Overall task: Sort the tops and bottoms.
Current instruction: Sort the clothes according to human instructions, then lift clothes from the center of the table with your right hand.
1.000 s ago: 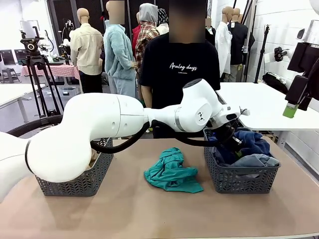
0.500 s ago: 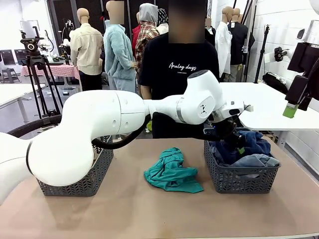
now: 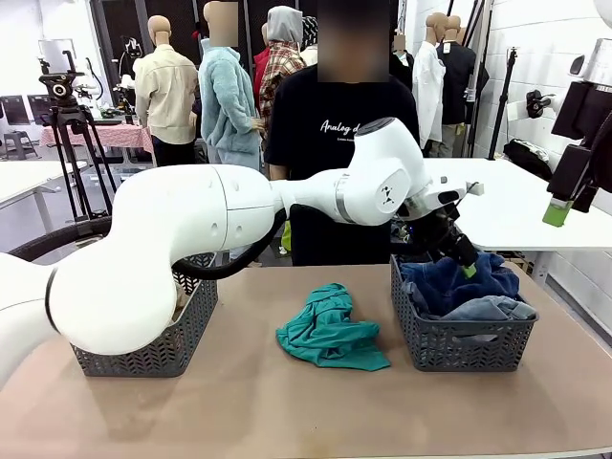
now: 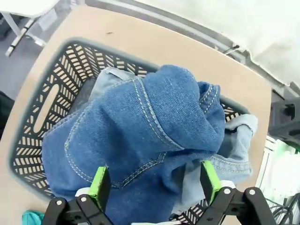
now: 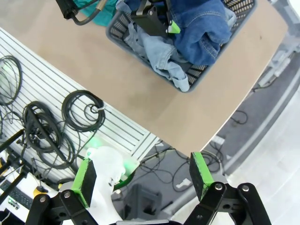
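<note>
The dark blue denim bottoms (image 4: 140, 126) lie bunched on top in the grey right basket (image 3: 465, 340), over a paler denim piece (image 3: 486, 308). My left gripper (image 3: 459, 252) hovers just above them, open, with nothing between its green pads (image 4: 100, 184). In the left wrist view the left gripper (image 4: 154, 183) looks down at a slant on the denim. A teal-green top (image 3: 330, 331) lies crumpled on the table's middle. Off to the right and high up, my right gripper (image 5: 143, 174) is open and empty, with the basket and its denim (image 5: 201, 26) far below it.
A second grey basket (image 3: 143, 346) stands at the table's left, its inside mostly hidden by my left arm. A person in a black printed T-shirt (image 3: 330, 124) stands at the far side. Bare tabletop (image 3: 287, 411) lies in front.
My left gripper has opened and let the dark denim drop into the right basket, then lifted up and slightly right. The right gripper has stayed open.
</note>
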`<state>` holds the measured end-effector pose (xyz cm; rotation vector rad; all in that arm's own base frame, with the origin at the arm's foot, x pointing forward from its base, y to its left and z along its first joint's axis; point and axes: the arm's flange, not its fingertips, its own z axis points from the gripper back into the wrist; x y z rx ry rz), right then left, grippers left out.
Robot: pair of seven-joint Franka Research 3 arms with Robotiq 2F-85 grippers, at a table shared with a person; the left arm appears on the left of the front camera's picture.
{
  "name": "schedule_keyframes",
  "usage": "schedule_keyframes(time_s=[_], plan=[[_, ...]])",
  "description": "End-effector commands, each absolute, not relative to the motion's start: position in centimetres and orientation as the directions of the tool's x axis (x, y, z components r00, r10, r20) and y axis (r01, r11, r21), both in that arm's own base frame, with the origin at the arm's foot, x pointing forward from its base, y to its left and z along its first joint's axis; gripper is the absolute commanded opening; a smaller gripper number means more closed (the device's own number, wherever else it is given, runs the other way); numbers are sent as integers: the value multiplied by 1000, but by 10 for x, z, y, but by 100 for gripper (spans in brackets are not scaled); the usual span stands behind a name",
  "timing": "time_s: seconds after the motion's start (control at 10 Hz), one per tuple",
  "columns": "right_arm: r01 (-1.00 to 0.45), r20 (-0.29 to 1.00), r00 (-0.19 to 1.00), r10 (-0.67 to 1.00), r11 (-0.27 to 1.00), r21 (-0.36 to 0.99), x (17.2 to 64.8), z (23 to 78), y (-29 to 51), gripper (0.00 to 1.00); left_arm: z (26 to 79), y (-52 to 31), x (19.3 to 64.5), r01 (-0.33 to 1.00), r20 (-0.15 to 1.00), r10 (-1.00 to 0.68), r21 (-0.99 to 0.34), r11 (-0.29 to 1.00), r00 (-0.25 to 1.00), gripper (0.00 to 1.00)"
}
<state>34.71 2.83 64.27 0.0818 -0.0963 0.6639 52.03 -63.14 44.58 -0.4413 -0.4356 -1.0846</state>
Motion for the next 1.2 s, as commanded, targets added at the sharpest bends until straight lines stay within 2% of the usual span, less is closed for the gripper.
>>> schedule_keyframes(time_s=[0.0, 1.1], plan=[[-616, 112, 786, 608, 787, 44, 347, 642, 28, 100, 442, -633, 517, 916, 531, -755, -121, 383, 386, 100], [-616, 112, 786, 608, 787, 44, 347, 642, 28, 100, 440, -634, 517, 910, 532, -747, -131, 393, 399, 100]])
